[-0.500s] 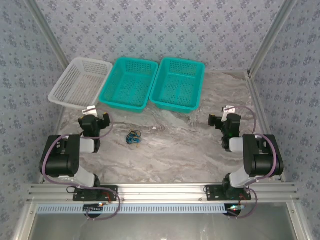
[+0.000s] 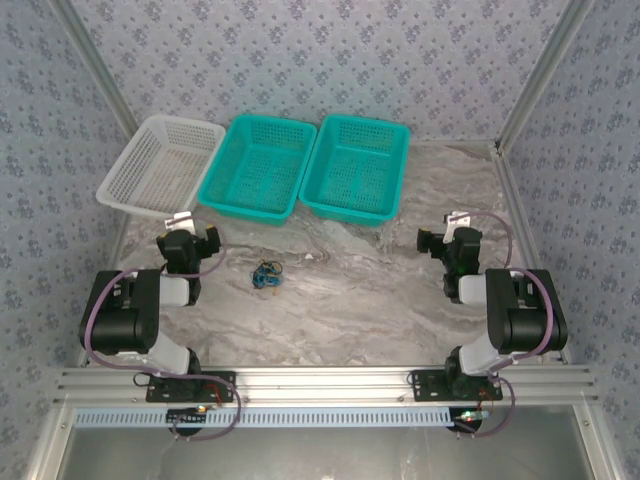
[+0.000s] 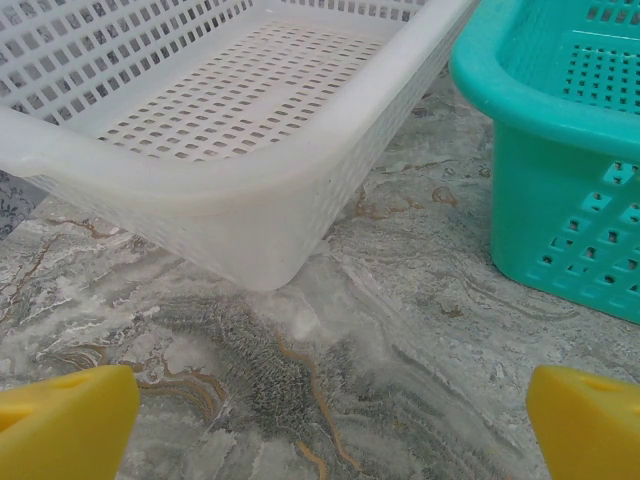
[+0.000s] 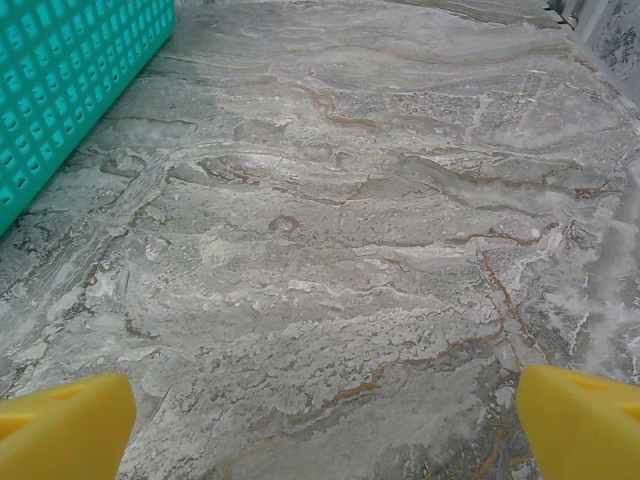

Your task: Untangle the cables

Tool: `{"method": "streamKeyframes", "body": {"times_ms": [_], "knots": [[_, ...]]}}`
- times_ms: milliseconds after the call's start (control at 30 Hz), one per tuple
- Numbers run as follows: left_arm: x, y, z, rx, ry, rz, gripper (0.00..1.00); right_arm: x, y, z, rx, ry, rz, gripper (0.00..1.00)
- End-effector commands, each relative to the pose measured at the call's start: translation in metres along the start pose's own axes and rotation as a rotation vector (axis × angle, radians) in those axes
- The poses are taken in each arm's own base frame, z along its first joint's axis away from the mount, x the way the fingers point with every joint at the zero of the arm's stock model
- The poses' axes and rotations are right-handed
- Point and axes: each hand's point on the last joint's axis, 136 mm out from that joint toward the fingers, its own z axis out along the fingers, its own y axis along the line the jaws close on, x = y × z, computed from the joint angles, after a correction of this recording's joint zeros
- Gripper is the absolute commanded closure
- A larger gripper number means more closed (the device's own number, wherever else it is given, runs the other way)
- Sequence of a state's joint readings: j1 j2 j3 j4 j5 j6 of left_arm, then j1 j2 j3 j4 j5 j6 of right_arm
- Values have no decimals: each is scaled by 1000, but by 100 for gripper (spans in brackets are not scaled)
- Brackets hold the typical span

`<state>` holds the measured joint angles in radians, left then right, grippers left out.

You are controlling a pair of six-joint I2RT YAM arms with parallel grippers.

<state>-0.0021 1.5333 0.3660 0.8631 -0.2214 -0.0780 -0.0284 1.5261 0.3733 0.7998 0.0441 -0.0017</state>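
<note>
The cables (image 2: 266, 274) lie in a small black, blue and tan tangle on the marbled table, a little right of my left gripper (image 2: 188, 240). That gripper is open, its yellow fingertips (image 3: 65, 420) wide apart over bare table, facing the white basket (image 3: 200, 130). My right gripper (image 2: 445, 240) stands open at the right side of the table, far from the tangle. Its yellow fingertips (image 4: 60, 425) frame bare marbled surface with nothing between them.
Three baskets line the back: a white basket (image 2: 160, 165), a teal basket (image 2: 257, 165) and a second teal basket (image 2: 358, 165). The teal basket's wall (image 3: 570, 200) stands right of the left gripper; another teal wall (image 4: 70, 90) is left of the right one.
</note>
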Motion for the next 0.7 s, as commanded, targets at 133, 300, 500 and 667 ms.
{"method": "streamKeyframes", "body": {"times_ms": [133,300,500,667], "knots": [[-8,-16,2,80,-13,42,1,-12,0,1,-4,-28,-14,0],[-12,-20,-2,92,-29,58,1,-13,1,0,-10,-30,-15,0],[-37,-6,-26,26,-72,34,1,-34,2,-9,-17,-11,-24,0],[-53,21,-53,-98,-70,-66,1,-59,-8,-25,44,-49,13,0]]}}
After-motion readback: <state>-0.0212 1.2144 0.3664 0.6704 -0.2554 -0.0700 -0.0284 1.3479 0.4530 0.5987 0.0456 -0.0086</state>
